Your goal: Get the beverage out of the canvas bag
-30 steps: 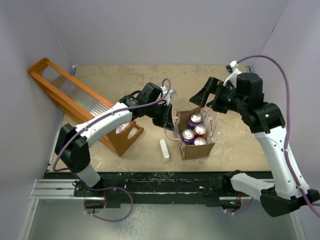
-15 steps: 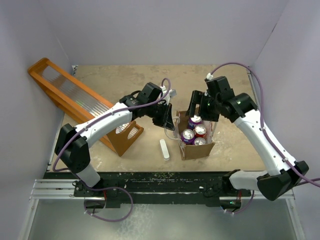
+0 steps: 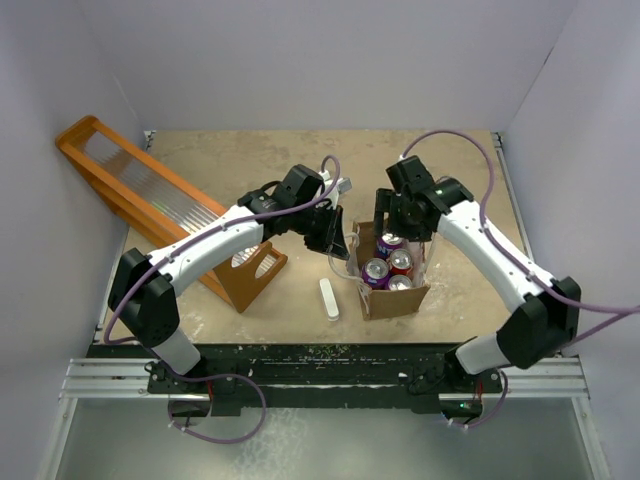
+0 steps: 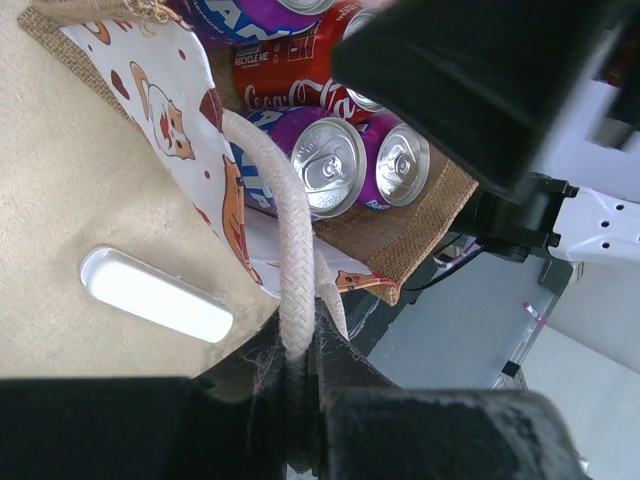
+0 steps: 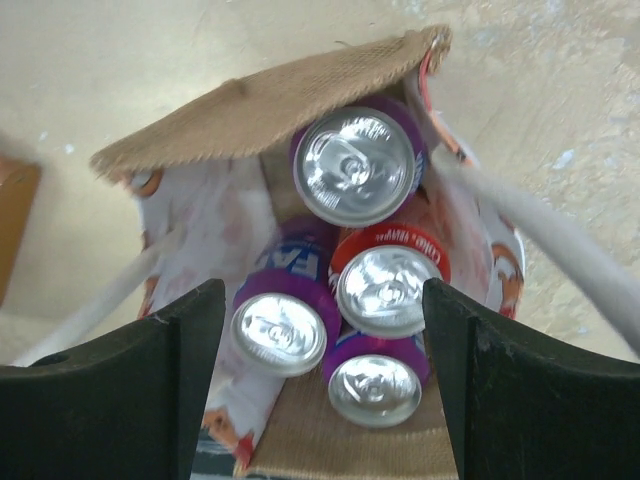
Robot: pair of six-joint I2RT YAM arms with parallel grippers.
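Observation:
The canvas bag (image 3: 413, 296), brown with white printed sides, stands open at the table's middle front. It holds several cans: purple ones (image 5: 355, 165) (image 5: 280, 330) (image 5: 375, 388) and a red one (image 5: 388, 285). My left gripper (image 3: 336, 246) is at the bag's left side, shut on the bag's white rope handle (image 4: 295, 290). My right gripper (image 3: 393, 214) hovers just above the bag's far end. In the right wrist view the right gripper (image 5: 325, 330) is open and empty, its jaws wide over the can tops. The left wrist view also shows the cans (image 4: 330, 165).
A long orange wooden rack (image 3: 150, 200) lies slanted at the left. A small white oblong piece (image 3: 330, 298) lies on the table just left of the bag. Purple walls close in the sides and the back.
My right arm has come down until its gripper is just over the bag's opening. My left gripper has stayed put, holding the handle.

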